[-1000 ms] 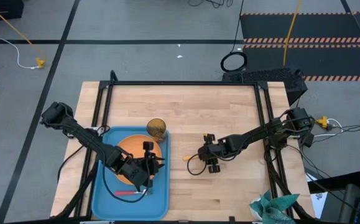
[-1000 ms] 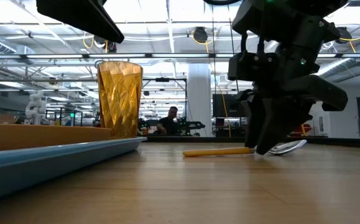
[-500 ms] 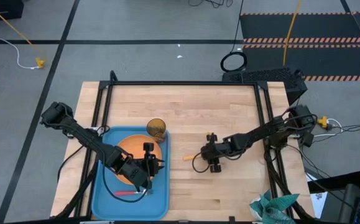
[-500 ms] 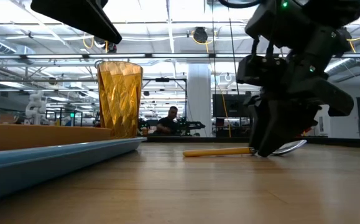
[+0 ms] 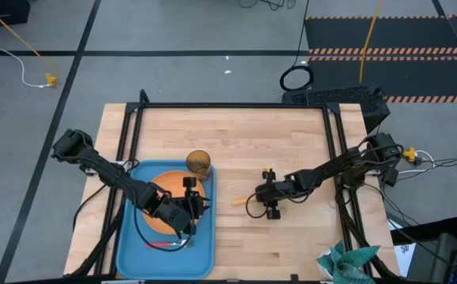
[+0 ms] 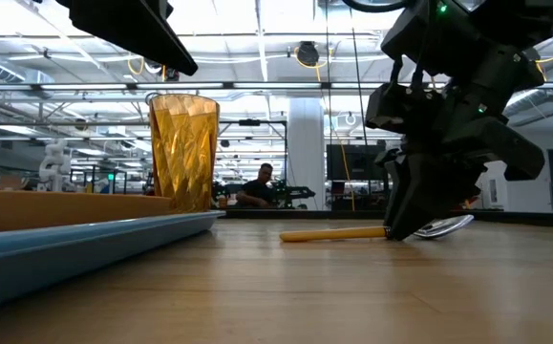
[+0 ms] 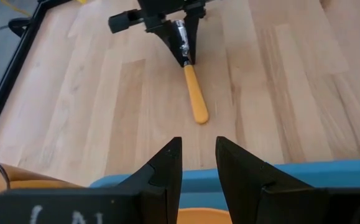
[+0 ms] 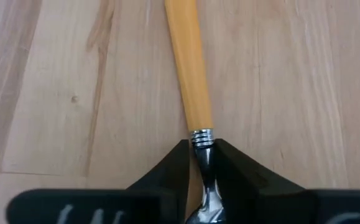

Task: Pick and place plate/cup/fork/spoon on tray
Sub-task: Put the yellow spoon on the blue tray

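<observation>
The spoon lies on the bare wood right of the tray, its orange-yellow handle pointing toward the tray. My right gripper stands on it, shut on its neck. The light-blue tray holds the orange plate and the red-handled fork near its front. The amber cup stands upright at the tray's far right corner. My left gripper hovers over the plate's right side, open and empty. Its wrist view looks across the tray rim at the spoon. My right gripper pinches the spoon's metal neck, just behind the handle's ribbed collar, between its two fingertips. The fingers slant down from the table's right and lie along the spoon. The handle and the bowl rest on the table.
Bare wood lies between the tray's right rim and the spoon. Black frame rails run along the table's far and side edges. A green cloth lies at the near right corner. A person sits far off in the room.
My right gripper has shifted a little over the spoon's neck and stays low on it. The spoon has not moved on the table. My left gripper has drifted slightly over the tray toward its right rim.
</observation>
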Robot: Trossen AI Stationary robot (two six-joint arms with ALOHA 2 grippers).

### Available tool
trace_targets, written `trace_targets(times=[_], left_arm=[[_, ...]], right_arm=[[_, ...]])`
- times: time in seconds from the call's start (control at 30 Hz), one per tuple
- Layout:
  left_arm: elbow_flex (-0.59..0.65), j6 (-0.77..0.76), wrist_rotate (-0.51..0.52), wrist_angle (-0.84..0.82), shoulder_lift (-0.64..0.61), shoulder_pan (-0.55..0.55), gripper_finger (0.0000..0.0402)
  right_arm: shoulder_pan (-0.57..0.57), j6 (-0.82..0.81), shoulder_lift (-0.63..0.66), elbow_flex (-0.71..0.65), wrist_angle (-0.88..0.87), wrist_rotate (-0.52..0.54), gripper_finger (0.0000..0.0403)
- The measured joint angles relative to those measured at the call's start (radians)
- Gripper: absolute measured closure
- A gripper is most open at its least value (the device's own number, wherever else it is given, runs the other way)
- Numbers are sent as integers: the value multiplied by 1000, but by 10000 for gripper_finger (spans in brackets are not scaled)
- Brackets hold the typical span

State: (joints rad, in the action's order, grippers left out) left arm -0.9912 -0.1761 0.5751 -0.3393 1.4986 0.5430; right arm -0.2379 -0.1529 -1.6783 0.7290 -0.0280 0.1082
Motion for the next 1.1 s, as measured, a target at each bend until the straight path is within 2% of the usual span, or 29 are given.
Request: trace_targets(times=[0.27, 0.63, 0.83, 0.97, 1.1], left_arm=[[0, -7, -3, 0, 0, 0, 300], [0, -36, -10, 11, 0, -3, 299], [0, -43, -37, 43, 3, -18, 299], [0, -43, -102, 120, 27, -35, 295], [0, -29, -164, 204, 69, -54, 260]], right_arm=[[0, 4, 3, -1, 10, 2, 381], [1, -16, 81, -5, 75, 1, 386], [-2, -22, 82, -5, 91, 22, 386], [-2, -21, 82, -4, 147, 22, 386], [-2, -19, 83, -4, 204, 22, 385]])
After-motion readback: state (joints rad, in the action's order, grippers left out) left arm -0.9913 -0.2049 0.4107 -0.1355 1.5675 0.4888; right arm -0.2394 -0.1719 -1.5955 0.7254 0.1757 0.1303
